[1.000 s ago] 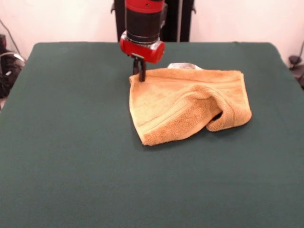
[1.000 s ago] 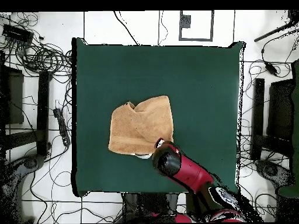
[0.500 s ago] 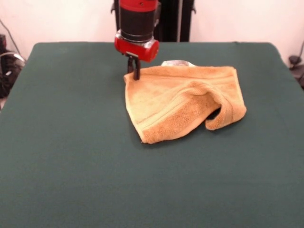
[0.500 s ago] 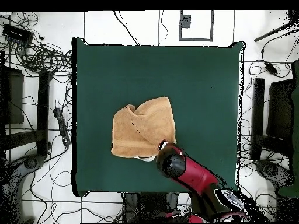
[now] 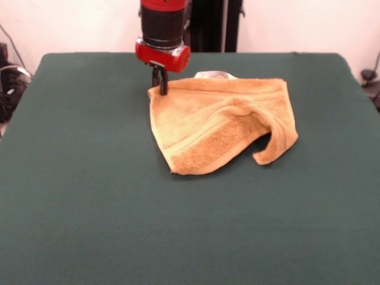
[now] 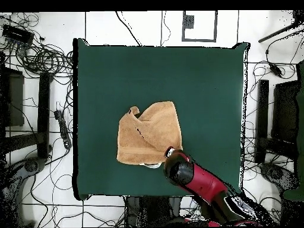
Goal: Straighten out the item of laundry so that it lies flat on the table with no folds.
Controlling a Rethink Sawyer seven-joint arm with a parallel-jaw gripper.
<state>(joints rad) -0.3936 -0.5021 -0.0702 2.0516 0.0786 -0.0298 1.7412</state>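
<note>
On the dark green table (image 5: 89, 196), a little beyond its middle in the front view, lies the golden-orange hand towel (image 5: 208, 127); it is still folded over on itself, with a diagonal fold running across it and its right end curled up into a loose, raised loop; a pale tag or label (image 5: 212, 75) peeks out along its far edge. At the towel's far left corner, the red and black arm comes down from above; its gripper (image 5: 159, 83) stands with dark fingers drawn close together and seemingly pinched on that corner, where the cloth bunches slightly against them.

Judged from how the cloth lies, the task is partly begun at best; one corner is in hand, but the doubled layer and the curled right end remain to be opened out; much of the flattening is left, and plenty of bare felt lies on every side to spread it on.

No containers show on the table; nothing is held in anything; cables and stands lie on the floor around the table in the overhead view.
</note>
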